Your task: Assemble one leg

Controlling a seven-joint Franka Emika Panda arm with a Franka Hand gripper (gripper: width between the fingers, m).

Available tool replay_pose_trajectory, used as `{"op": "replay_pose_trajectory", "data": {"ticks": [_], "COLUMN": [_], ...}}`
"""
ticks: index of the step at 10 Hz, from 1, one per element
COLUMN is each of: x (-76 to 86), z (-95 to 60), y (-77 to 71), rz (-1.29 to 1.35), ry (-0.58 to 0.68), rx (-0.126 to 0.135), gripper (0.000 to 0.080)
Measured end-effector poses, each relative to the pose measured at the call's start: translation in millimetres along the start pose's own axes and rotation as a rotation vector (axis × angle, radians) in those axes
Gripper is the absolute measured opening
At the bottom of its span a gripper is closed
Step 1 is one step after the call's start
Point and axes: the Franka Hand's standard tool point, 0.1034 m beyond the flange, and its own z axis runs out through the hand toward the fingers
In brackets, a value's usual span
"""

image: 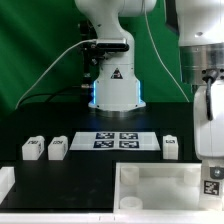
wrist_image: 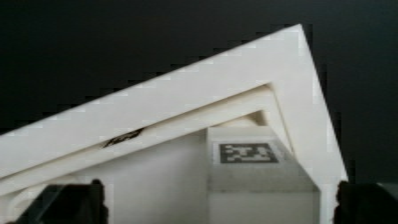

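Note:
A leg point(wrist_image: 249, 152), a small white block with a black-and-white tag, stands inside a corner of the large white rimmed panel point(wrist_image: 178, 95). In the exterior view this leg point(image: 212, 187) is at the panel's point(image: 150, 168) right corner. My gripper point(image: 212, 165) hangs just above it. In the wrist view the gripper point(wrist_image: 214, 205) is open, its dark fingertips point(wrist_image: 80, 200) are wide apart, and the leg is between them, not gripped. Three more legs stand on the black table: two at the exterior view's left point(image: 33, 148) point(image: 57, 147) and one at the right point(image: 171, 147).
The marker board point(image: 120, 140) lies flat in front of the robot base point(image: 112, 90). A white block point(image: 5, 182) sits at the exterior view's left edge. A green backdrop stands behind.

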Motion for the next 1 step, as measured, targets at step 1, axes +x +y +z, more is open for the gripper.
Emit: {"op": "replay_pose_trajectory", "data": {"ticks": [1], "x": [0.2], "z": [0.5], "y": [0.3], "rz": [0.0], "ry": [0.001], "rx": [-0.001], "gripper": [0.0647]}}
